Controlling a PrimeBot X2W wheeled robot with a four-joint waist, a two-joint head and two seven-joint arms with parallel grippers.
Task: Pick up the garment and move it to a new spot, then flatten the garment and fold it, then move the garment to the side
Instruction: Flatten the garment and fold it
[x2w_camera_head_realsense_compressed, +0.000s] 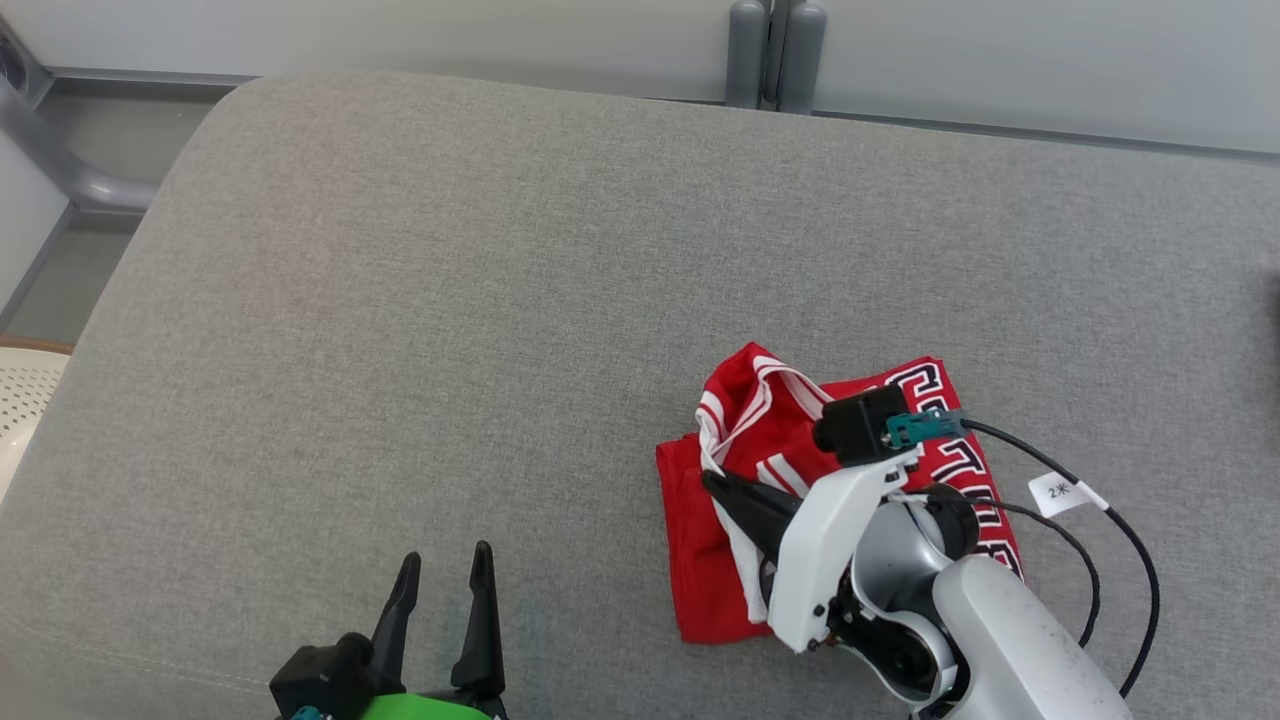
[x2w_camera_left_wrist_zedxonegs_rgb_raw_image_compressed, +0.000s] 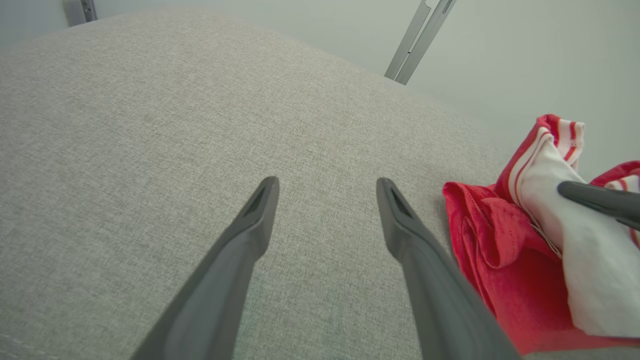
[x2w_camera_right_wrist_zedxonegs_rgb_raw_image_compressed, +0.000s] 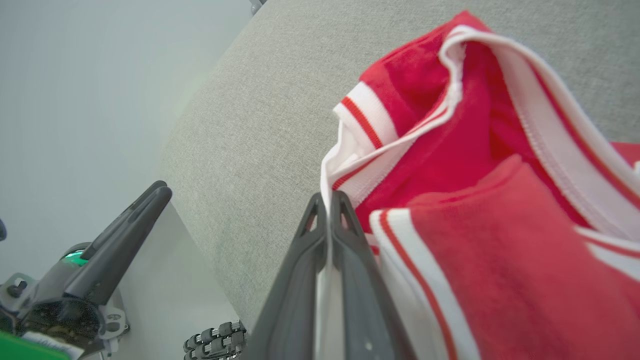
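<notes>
Although it is bunched rather than flat, the red garment lies on the grey upholstered surface, right of the middle and toward the near edge in the head view. Its longer side runs from the near edge away from the robot, leaning a little to the left. The black-and-white lettering follows that line down its right side. At the far left corner an opening edged with white striped trim stands up off the surface and faces up and to the left.

The right gripper is clamped on that trim. In the right wrist view a strip of white cloth is pinched between its two fingers, which meet at the tips. They point away from the robot and toward its left.

The left gripper has its fingers spread wide and holds nothing. It hangs over bare surface near the front edge, left of the garment and apart from it.

The right arm's white shell covers the garment's near right part, so the lettering is cut off partway and cannot be read whole. A black cable with a white tag loops beside it. At the left edge a pale perforated object is cut off; what it is, and whether anything lies in it, I cannot tell.
</notes>
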